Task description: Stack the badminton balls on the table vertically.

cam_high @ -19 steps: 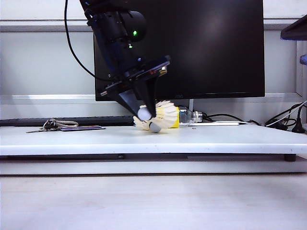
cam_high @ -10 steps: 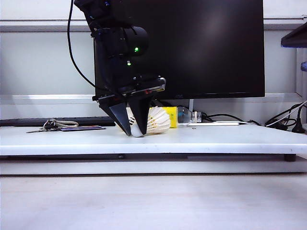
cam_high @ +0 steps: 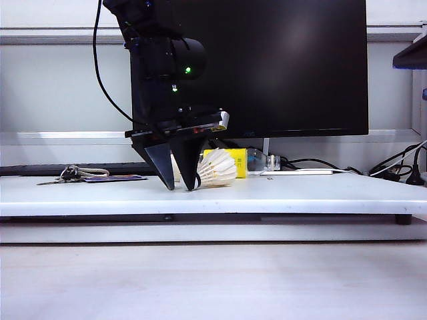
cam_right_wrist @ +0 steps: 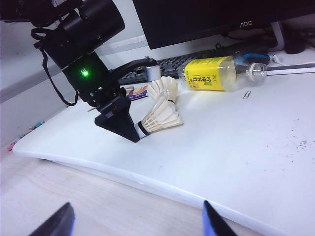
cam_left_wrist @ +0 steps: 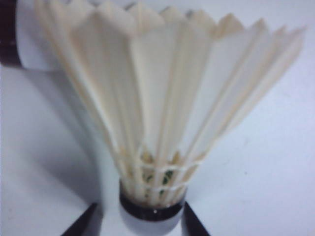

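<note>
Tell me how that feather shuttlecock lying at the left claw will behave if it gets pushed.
The shuttlecock lies on its side on the table, so it would probably roll in a curve around its cork. Its thin feathers look light and easily crushed. The left claw straddles its cork; the right claw hangs open, away.

Two cream feather shuttlecocks lay on the white table (cam_high: 300, 197), left of centre in the exterior frame. One shuttlecock (cam_high: 215, 168) rested on its side, skirt flared rightward, its cork tip and black band low at the left. The second shuttlecock (cam_right_wrist: 164, 88) lay just behind, touching it.
</note>
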Controlling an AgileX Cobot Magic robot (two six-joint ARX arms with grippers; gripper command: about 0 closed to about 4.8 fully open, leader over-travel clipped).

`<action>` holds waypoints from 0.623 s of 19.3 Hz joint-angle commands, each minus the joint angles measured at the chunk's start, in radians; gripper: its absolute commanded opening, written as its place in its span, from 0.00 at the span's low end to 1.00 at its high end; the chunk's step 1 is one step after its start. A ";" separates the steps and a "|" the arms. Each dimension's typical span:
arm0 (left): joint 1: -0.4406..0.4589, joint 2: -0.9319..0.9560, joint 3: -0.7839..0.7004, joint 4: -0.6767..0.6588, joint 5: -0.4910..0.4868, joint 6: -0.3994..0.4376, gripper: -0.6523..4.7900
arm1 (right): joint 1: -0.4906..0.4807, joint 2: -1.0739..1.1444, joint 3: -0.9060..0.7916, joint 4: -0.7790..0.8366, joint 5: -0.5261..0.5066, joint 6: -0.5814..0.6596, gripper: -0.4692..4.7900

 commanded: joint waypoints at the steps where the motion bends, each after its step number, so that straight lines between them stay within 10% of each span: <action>1: -0.002 -0.004 0.002 0.021 0.017 0.010 0.52 | 0.000 0.000 0.002 0.003 0.005 -0.004 0.72; 12: -0.008 -0.004 -0.002 0.023 0.053 0.009 0.40 | 0.000 0.000 0.002 0.002 0.004 -0.004 0.72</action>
